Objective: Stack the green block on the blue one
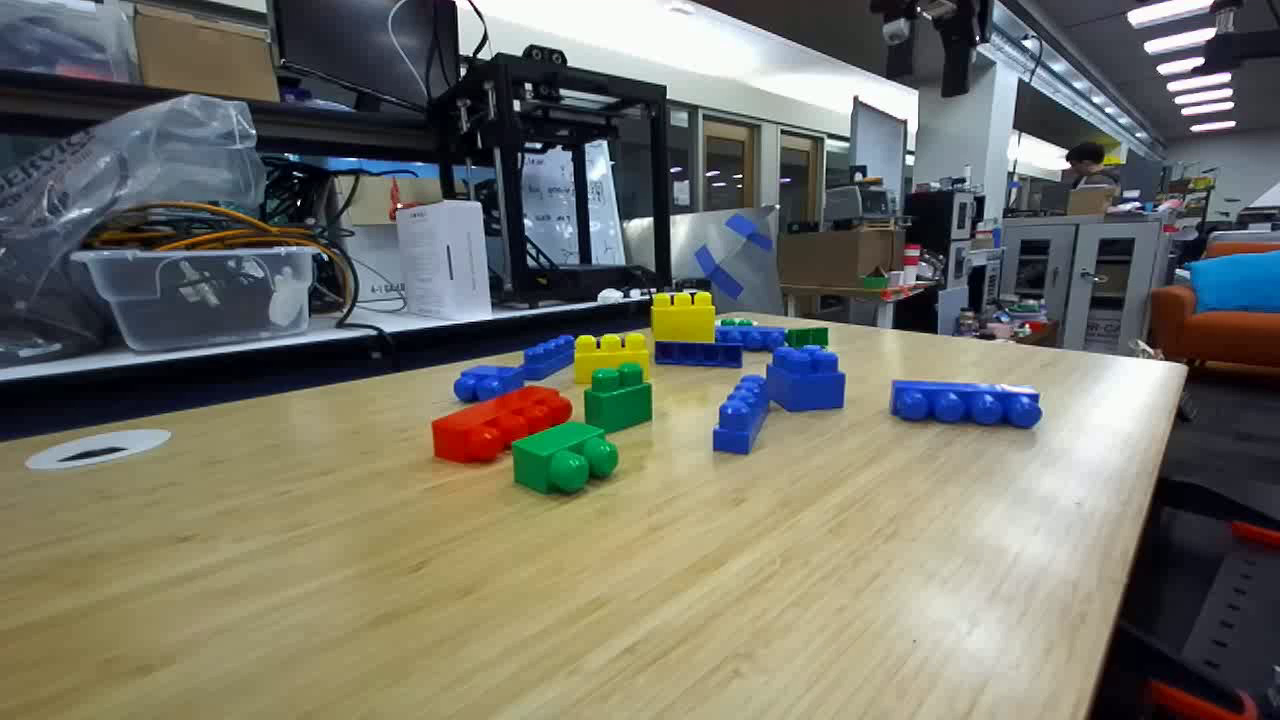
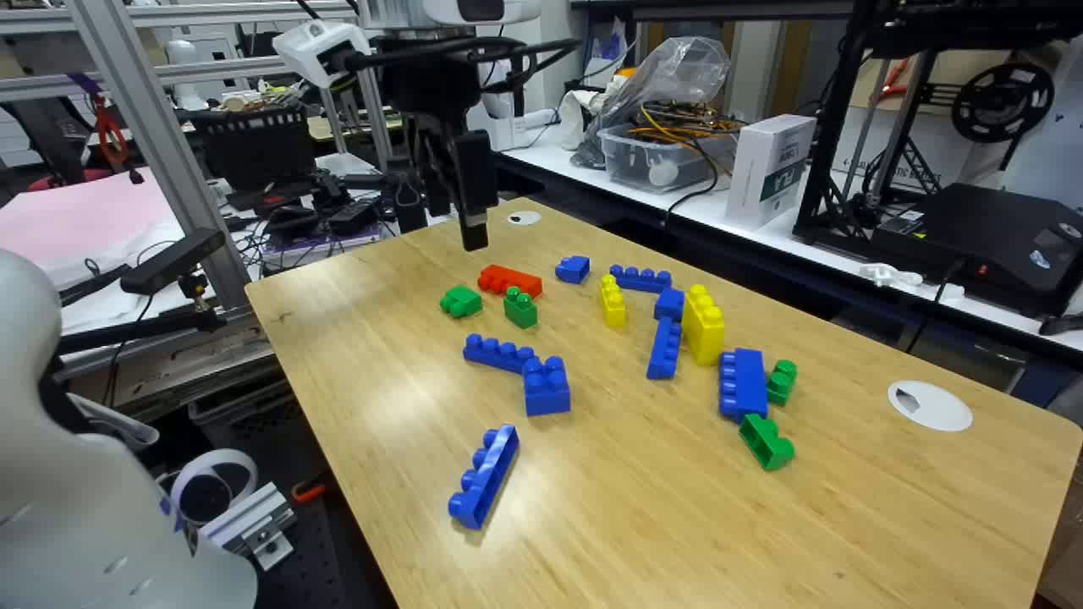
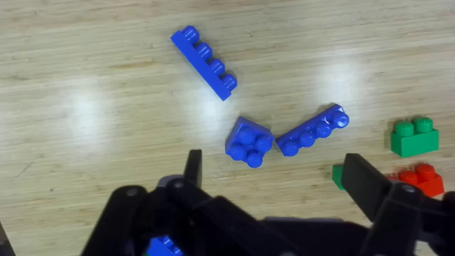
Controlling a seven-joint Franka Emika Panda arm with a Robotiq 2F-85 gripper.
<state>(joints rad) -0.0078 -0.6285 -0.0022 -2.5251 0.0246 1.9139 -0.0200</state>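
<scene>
The green block (image 1: pixel 618 402) stands upright, studs up, in both exterior views (image 2: pixel 520 310). In the wrist view it (image 3: pixel 337 176) is partly hidden behind the right finger. The blue one (image 1: pixel 805 380) is a chunky brick standing studs up. It shows in the other views too, as the blue brick (image 2: pixel 546 389) near mid-table and, seen from above, the four-studded brick (image 3: pixel 250 142). My gripper (image 2: pixel 457 222) is high above the table, beyond the green bricks in that exterior view. In the wrist view the gripper (image 3: pixel 273 156) is open, with nothing between its fingers.
A second green brick (image 2: pixel 461 302) lies on its side near a red brick (image 2: pixel 509 281), close to the green block. A thin blue brick (image 2: pixel 497 352) almost touches the blue one. A blue strip (image 2: pixel 484 478) lies nearby. Yellow bricks (image 2: pixel 703 324) and more blue pieces stand farther off.
</scene>
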